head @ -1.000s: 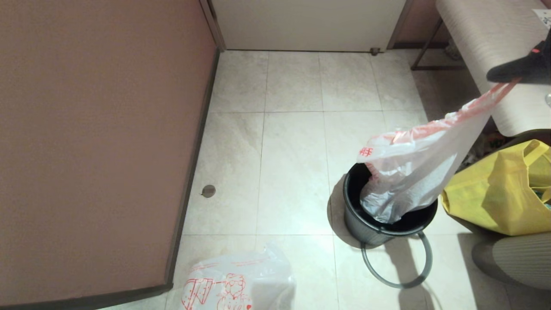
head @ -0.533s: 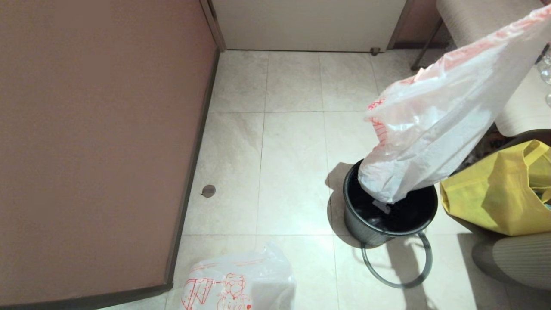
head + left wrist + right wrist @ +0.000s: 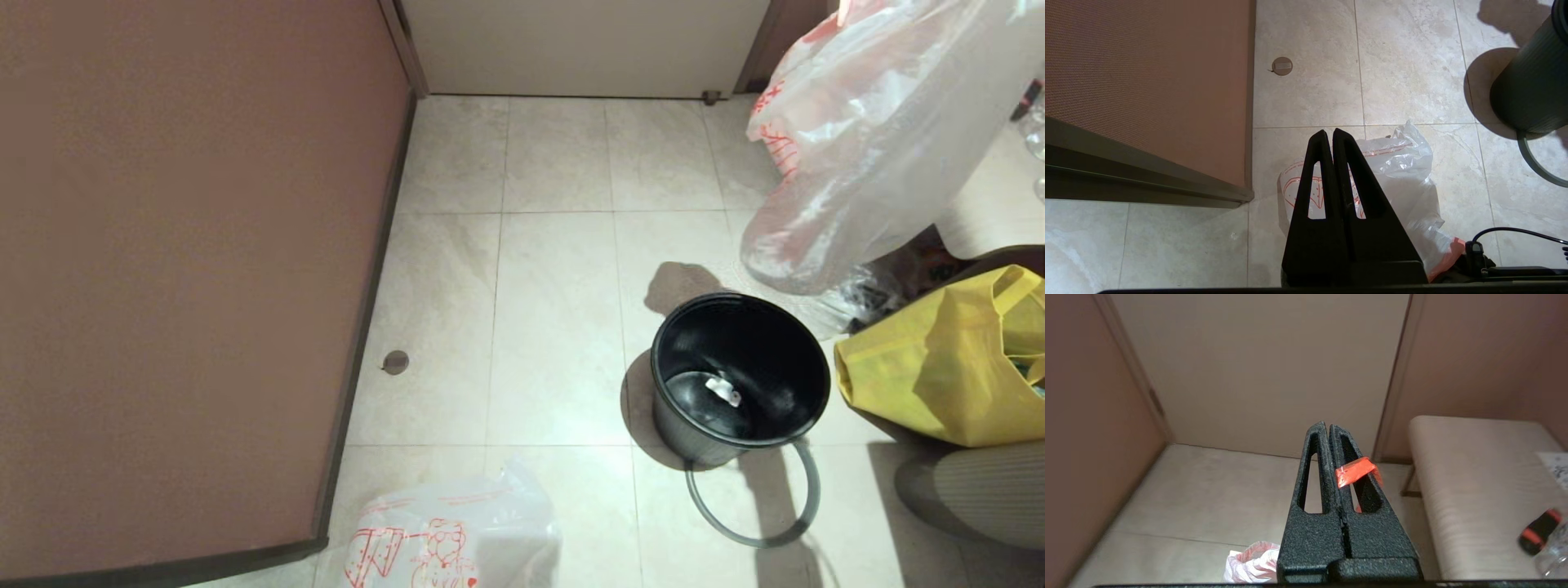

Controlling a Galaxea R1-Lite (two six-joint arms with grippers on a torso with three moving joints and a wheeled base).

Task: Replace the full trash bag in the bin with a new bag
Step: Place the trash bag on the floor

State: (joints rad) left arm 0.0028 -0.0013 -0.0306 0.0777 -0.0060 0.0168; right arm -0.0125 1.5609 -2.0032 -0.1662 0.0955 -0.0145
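The full trash bag (image 3: 865, 139), milky white with red marks, hangs in the air at the upper right, clear of the bin and beyond it. My right gripper (image 3: 1327, 426) is shut on the bag's orange-red handle strip (image 3: 1355, 471), high up and out of the head view. The black bin (image 3: 686, 433) stands on the floor with a small white scrap (image 3: 722, 388) inside. Its grey hoop (image 3: 755, 543) lies on the tiles against its near side. The new bag (image 3: 453, 539) with red drawings lies on the floor at the near edge. My left gripper (image 3: 1329, 131) hovers shut and empty above the new bag (image 3: 1404, 171).
A yellow tote bag (image 3: 947, 359) sits right of the bin, with a clear crinkled bag (image 3: 857, 298) behind it. A beige bench (image 3: 1474, 490) runs along the right. A brown wall panel (image 3: 188, 269) fills the left. A floor drain (image 3: 396, 362) lies near its base.
The full trash bag has been lifted up and to the far right, out of the bin. The bin now shows only a white scrap. The right gripper has left the head view.
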